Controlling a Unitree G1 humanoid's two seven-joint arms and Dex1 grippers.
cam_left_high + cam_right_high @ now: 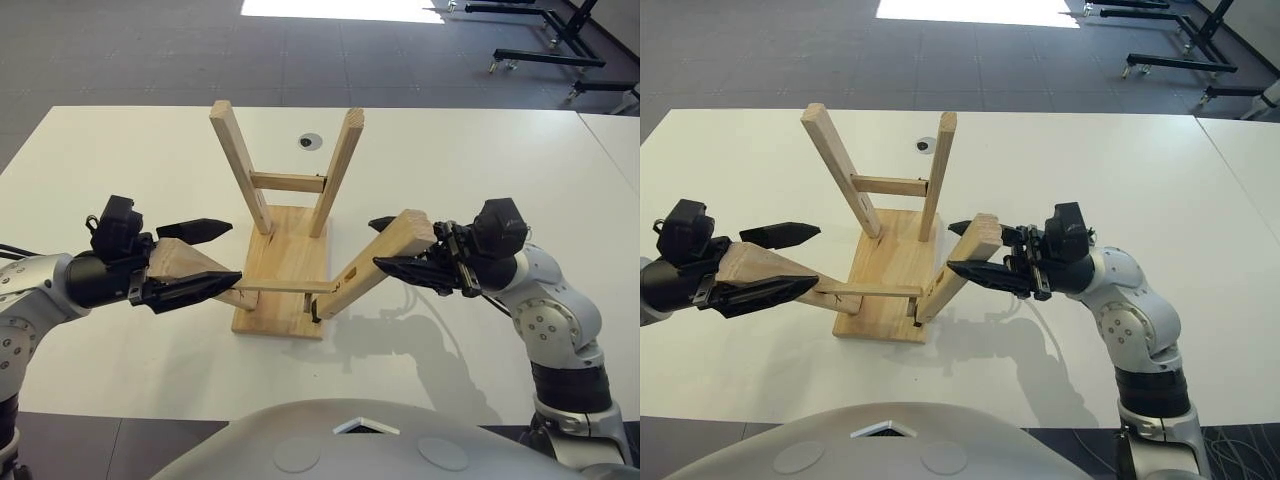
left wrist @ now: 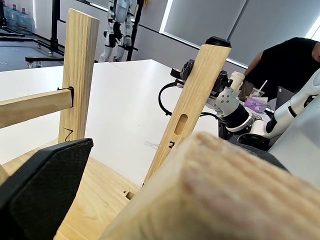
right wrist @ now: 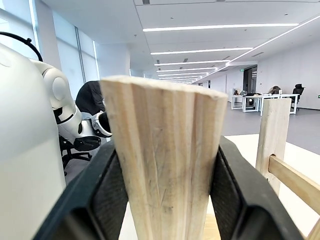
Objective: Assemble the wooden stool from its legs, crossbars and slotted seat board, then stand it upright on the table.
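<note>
The slotted seat board [image 1: 283,243] lies flat on the white table [image 1: 120,170]. Two legs [image 1: 240,165] [image 1: 335,172] stand in its far end, joined by a crossbar [image 1: 288,182]. At the near end two more legs lean outward, linked by a thin crossbar [image 1: 285,287]. My left gripper [image 1: 236,252] is open around the left leaning leg [image 1: 185,262], whose end looms in the left wrist view [image 2: 220,195]. My right gripper [image 1: 382,243] is shut on the top of the right leaning leg [image 1: 372,268], with black fingers [image 3: 107,195] pressed on both sides of the wood [image 3: 167,165].
A round cable hole [image 1: 311,141] sits in the table behind the stool. Another table [image 1: 615,130] adjoins at the right. Black wheeled frames [image 1: 545,55] stand on the floor far behind. Bare tabletop lies to both sides of the board.
</note>
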